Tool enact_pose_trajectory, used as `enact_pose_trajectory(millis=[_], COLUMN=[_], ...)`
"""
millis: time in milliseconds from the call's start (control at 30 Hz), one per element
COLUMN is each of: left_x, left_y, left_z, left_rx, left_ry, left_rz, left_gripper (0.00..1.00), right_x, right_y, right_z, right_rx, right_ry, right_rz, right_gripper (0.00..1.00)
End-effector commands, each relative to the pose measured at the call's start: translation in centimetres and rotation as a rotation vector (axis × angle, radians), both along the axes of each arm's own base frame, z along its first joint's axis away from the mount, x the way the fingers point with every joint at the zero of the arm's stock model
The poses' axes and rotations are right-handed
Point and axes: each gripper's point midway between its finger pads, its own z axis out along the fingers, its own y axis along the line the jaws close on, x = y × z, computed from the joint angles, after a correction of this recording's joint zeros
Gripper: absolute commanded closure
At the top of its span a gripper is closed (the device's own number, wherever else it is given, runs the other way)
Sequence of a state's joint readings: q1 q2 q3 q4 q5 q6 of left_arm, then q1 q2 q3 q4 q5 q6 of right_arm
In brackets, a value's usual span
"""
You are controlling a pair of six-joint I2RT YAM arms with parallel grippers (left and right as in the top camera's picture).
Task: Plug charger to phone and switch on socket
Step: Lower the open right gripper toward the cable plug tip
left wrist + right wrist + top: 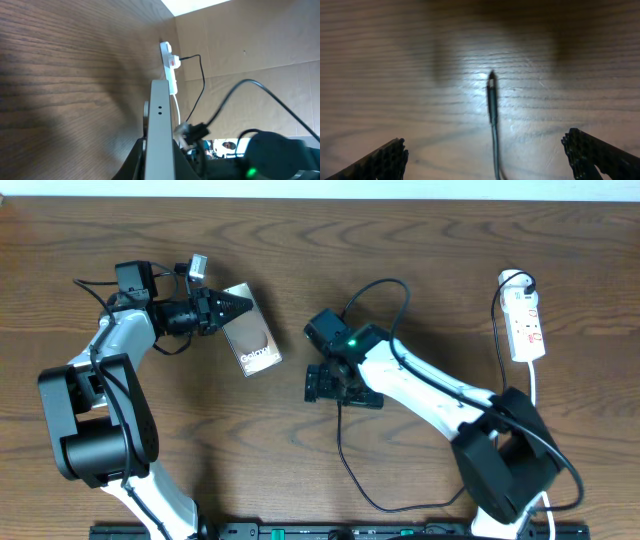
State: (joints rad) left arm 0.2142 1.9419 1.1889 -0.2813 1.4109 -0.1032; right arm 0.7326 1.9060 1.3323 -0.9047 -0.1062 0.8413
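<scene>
On my overhead feed the left gripper [238, 307] is closed onto one end of the flat light silver-grey phone with white "Galaxy" lettering [255, 338]. The phone is toward the left, above the brown wood-grain table [420, 240]. On the left wrist feed I see the phone [160, 115] edge-on as a grey slab, with the dark fingers [136, 161] pressed in on either side of it. It is held clear of the wood.

The right gripper [343, 392] is over the middle of the table with its fingers spread as wide as they go, gripping nothing. Its wrist camera shows the two fingertips [382, 161] at the bottom corners. The thin black charger cable with its small plug tip [491, 100] lies flat on the wood between them, touching neither.

The small white power strip with red switch marks [526, 325] lies at the far right edge, well apart from both grippers.
</scene>
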Motion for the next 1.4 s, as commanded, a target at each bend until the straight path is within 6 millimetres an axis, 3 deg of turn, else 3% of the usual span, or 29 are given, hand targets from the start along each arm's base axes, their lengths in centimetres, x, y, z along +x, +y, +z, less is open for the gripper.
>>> enact_pose_trajectory(millis=[0, 267, 533, 900, 1167, 1367], left_x=[-0.1, -0.1, -0.1, -0.1, -0.1, -0.1], left_y=[0.0, 0.0, 0.0, 0.0, 0.0, 0.0], left_z=[0.7, 0.7, 0.7, 0.7, 0.7, 0.7], left_rx=[-0.029, -0.028, -0.028, -0.029, -0.029, -0.028], left_ry=[-0.016, -0.017, -0.016, -0.015, -0.016, -0.016], left_rz=[-0.014, -0.013, -0.013, -0.013, -0.013, -0.013], left_gripper=[0.93, 0.92, 0.92, 0.92, 0.92, 0.92], right_x=[-0.5, -0.9, -1.3, -1.9, -2.2, -2.3], right_y=[-0.6, -0.6, -0.7, -0.8, -0.8, -1.8], right_z=[-2.0, -2.9, -3.0, -3.5, -3.9, -3.9], right_rx=[-0.053, -0.061, -0.065, -0.084, -0.095, -0.147], right_ry=[0.041, 0.071, 0.086, 0.111, 0.119, 0.112], right_rz=[-0.028, -0.012, -0.006, 0.004, 0.011, 0.011], right_gripper=[0.01, 0.01, 0.12, 0.18, 0.18, 0.19])
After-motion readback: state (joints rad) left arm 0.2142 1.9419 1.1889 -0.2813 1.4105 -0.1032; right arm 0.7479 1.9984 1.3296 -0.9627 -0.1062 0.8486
